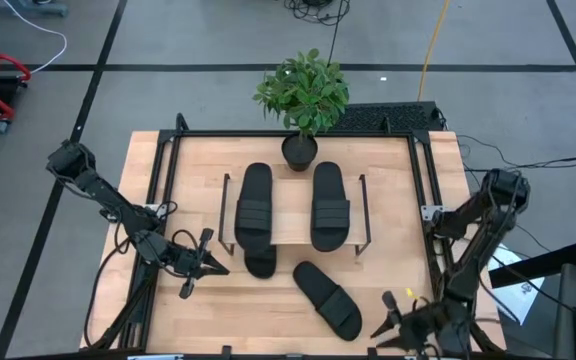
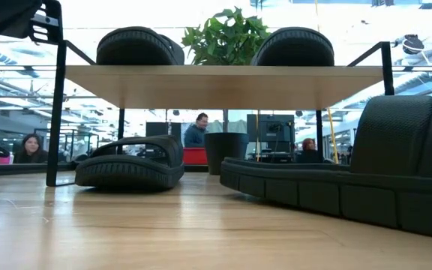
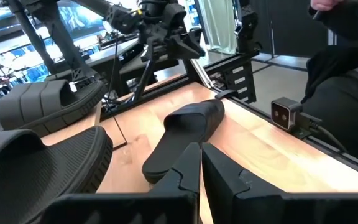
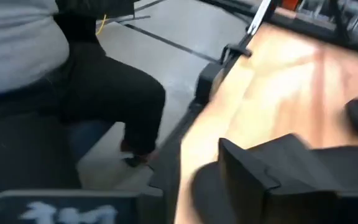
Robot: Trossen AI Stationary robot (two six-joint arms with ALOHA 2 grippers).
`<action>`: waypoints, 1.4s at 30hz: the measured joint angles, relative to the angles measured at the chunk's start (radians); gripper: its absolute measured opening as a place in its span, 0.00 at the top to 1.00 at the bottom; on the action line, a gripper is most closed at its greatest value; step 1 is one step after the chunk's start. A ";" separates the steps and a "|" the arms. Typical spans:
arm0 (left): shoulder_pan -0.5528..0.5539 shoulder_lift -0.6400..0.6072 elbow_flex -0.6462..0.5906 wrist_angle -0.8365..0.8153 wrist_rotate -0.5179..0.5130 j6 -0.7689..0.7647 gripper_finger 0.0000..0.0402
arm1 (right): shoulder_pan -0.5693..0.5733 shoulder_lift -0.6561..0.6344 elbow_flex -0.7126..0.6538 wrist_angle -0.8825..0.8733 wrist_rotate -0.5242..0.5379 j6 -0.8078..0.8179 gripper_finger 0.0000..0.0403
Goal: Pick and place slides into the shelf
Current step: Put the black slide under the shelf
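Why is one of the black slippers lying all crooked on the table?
That slide lies slanted on the table in front of the shelf, not put away yet. Two slides sit straight on top and another pokes out underneath. The right gripper is beside the slanted one.

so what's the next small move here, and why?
Probably swing the right end effector over the slide lying loose on the table and grasp it. Two slides already sit on the shelf top, one lies underneath, and the right arm is nearest to the loose one.
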 joint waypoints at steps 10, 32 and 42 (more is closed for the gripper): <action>0.020 0.000 0.000 0.027 -0.001 0.007 0.99 | -0.016 0.105 0.029 0.001 0.157 -0.097 0.49; 0.037 0.000 0.001 0.069 0.001 -0.007 0.97 | -0.107 0.251 0.028 0.254 0.209 -0.456 0.46; 0.037 0.000 0.001 0.063 0.001 -0.002 0.97 | -0.107 0.361 0.194 -0.054 0.390 -0.475 0.25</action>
